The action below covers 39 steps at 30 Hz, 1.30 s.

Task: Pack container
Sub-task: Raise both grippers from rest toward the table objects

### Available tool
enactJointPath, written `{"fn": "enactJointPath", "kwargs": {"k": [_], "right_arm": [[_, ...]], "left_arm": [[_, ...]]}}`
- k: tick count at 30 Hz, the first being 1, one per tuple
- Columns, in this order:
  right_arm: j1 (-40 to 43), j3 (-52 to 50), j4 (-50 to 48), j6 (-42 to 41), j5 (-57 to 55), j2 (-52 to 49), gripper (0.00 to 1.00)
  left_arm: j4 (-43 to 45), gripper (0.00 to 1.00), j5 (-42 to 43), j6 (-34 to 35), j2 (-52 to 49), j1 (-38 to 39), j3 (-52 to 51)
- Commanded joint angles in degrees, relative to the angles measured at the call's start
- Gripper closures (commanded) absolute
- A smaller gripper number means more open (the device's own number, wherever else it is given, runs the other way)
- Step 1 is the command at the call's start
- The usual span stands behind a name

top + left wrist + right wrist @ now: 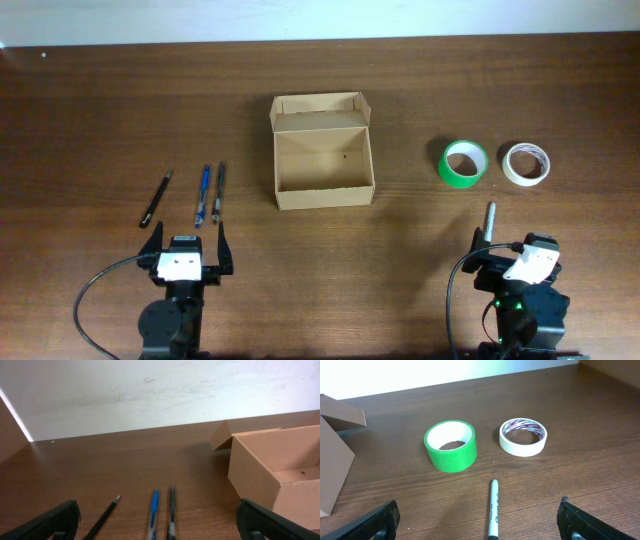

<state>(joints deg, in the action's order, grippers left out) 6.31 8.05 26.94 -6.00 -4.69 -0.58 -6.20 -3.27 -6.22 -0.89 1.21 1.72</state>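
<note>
The tan cardboard container (pixel 323 152) stands open and empty at the table's middle, its flap lid folded back; it also shows in the left wrist view (pixel 280 470). Left of it lie a black pen (pixel 156 198), a blue pen (pixel 203 194) and a dark pen (pixel 219 191). Right of it are a green tape roll (pixel 463 163), a white tape roll (pixel 526 164) and a grey marker (pixel 490 222). My left gripper (pixel 186 252) is open and empty, just short of the pens. My right gripper (pixel 479 522) is open and empty, over the marker's near end (pixel 493 507).
A white wall (pixel 150 395) runs along the table's far edge. The wooden table (pixel 420 90) stretches bare behind the box and tape rolls. Black cables (pixel 95 290) loop from both arm bases at the front.
</note>
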Motion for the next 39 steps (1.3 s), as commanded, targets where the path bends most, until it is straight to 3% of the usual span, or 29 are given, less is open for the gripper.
{"fn": "enactJointPath", "kwargs": {"k": [1,31,33,36,39], "right_arm": [[0.5,-0.4,0.1,-0.1,-0.3,0.4,0.01],[0.5,-0.4,0.0,-0.3,-0.1,0.4,0.01],[0.5,-0.4,-0.7,-6.4,5.6,0.4,0.01],[0.5,-0.4,-0.8,-20.0,22.2,0.4,0.01],[0.5,-0.4,-1.9,-27.1,29.0,0.4,0.01]], "left_arm": [[0.2,0.01,-0.2,-0.1,0.6,0.1,-0.4],[0.2,0.01,-0.2,-0.1,0.6,0.1,-0.4],[0.2,0.01,0.6,0.2,0.6,0.1,-0.4],[0.2,0.01,8.4,3.0,-0.1,0.1,-0.4],[0.7,0.01,16.4,10.0,-2.1,0.1,-0.2]]}}
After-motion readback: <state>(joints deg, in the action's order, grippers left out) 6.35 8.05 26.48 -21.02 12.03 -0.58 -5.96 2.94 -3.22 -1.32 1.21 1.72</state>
